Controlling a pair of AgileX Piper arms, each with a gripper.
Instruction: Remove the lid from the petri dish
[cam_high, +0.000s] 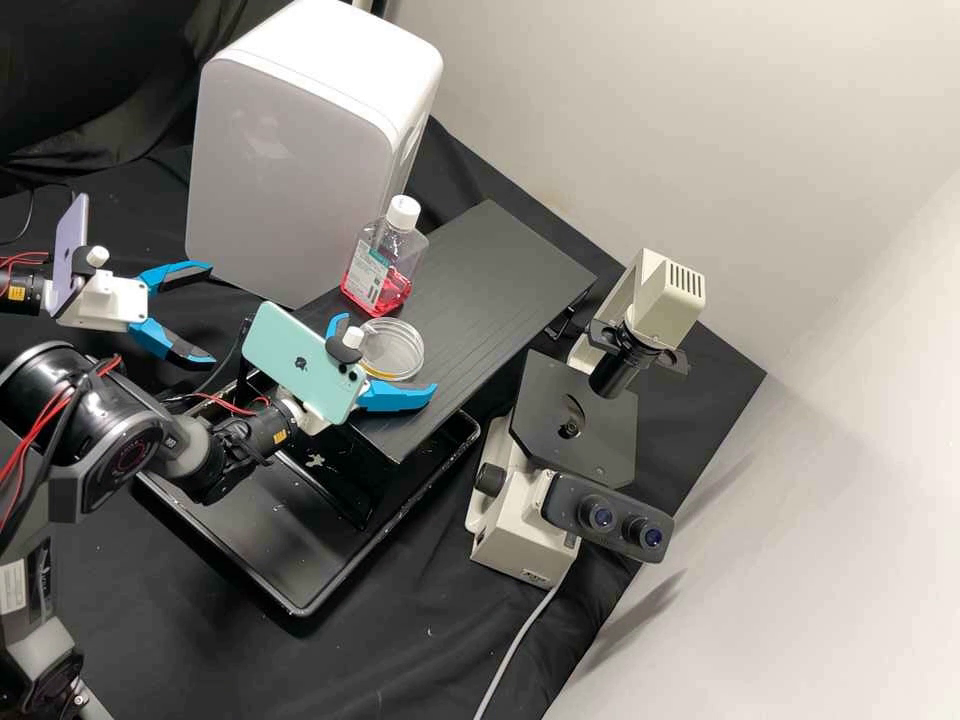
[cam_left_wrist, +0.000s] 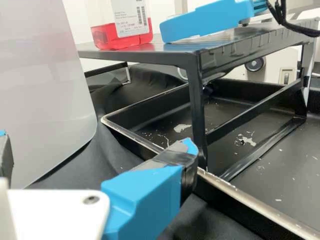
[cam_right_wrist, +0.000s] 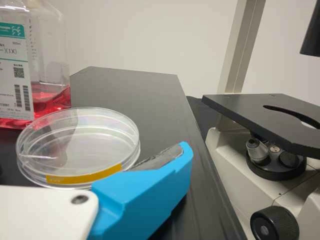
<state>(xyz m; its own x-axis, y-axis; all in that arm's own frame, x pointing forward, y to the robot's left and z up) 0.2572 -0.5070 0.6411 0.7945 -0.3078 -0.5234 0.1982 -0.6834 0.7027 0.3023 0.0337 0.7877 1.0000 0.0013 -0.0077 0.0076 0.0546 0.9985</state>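
Note:
The clear petri dish (cam_high: 392, 350) with its lid on sits on the near-left part of the raised black platform (cam_high: 500, 290). In the right wrist view the dish (cam_right_wrist: 77, 145) has a yellow strip on its side. My right gripper (cam_high: 385, 356) is open, with one blue finger on each side of the dish. One of its fingers (cam_right_wrist: 150, 180) lies close beside the dish's rim; I cannot tell whether it touches. My left gripper (cam_high: 205, 312) is open and holds nothing, off to the left of the platform in front of the white box (cam_high: 300, 150).
A flask of red liquid (cam_high: 385, 262) stands on the platform just behind the dish. The platform stands in a black tray (cam_high: 300, 540). A microscope (cam_high: 590, 420) is at the right, close to the platform's edge. The white box (cam_left_wrist: 40, 90) is beside my left fingers (cam_left_wrist: 150, 190).

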